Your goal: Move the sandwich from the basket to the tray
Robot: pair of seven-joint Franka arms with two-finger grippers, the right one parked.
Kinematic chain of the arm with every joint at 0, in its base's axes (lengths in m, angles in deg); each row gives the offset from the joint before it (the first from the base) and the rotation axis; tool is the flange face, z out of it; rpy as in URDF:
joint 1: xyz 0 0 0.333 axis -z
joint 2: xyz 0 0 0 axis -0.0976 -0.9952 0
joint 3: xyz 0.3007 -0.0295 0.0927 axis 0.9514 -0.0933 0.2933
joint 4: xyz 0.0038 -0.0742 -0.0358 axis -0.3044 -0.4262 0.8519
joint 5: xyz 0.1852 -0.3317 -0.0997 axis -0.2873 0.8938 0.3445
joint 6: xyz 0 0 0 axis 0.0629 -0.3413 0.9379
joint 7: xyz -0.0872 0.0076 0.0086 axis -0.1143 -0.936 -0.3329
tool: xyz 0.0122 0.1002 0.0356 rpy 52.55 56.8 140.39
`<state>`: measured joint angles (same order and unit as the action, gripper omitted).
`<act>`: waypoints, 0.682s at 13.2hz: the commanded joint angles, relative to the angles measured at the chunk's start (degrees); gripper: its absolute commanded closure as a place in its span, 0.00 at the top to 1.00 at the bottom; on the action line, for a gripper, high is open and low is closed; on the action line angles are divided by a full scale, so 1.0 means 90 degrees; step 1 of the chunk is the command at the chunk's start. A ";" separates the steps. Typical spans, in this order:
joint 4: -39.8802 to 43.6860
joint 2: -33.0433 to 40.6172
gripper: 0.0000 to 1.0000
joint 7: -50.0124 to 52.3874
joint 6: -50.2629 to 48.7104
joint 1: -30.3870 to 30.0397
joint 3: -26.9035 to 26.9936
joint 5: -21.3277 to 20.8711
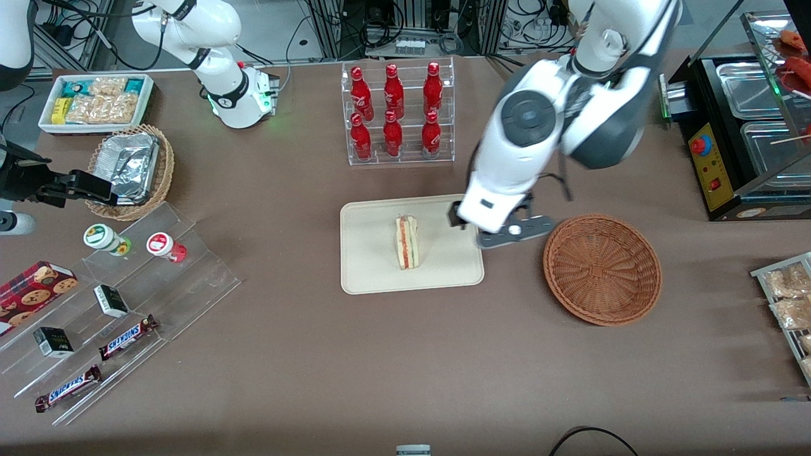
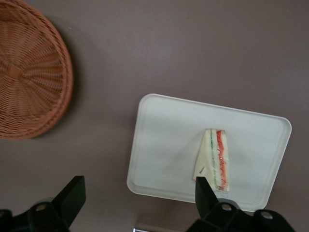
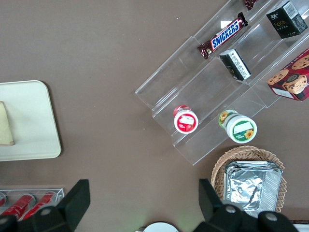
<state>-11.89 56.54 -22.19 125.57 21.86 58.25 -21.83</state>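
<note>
Resting on the tray (image 1: 374, 275), the sandwich (image 1: 407, 242) lies near its middle, cut edge with red and green layers showing. Basket (image 1: 602, 269) sits on the brown desk (image 1: 405, 367) beside the tray, toward the working arm's end, with nothing in it. Hand (image 1: 472, 229) hangs above the tray edge nearest the basket, fingers (image 2: 206, 192) spread wide, released, holding nothing; sandwich shows just beyond the right finger's tip in the wrist view, partly hidden by it. Rack of red bottles (image 1: 396, 114) stands farther from the front camera than the tray.
</note>
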 commanded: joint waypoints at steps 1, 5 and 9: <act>-0.0539 0.0649 1.00 -0.0515 -0.0092 -0.0510 -0.0067 -0.0032; -0.0569 0.1137 1.00 -0.1676 -0.0765 -0.1233 -0.0057 -0.0042; -0.0686 0.1606 1.00 -0.3374 -0.1195 -0.2355 -0.0057 -0.0042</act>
<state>-15.72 67.74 -46.10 116.31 5.20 58.54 -22.12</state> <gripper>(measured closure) 0.000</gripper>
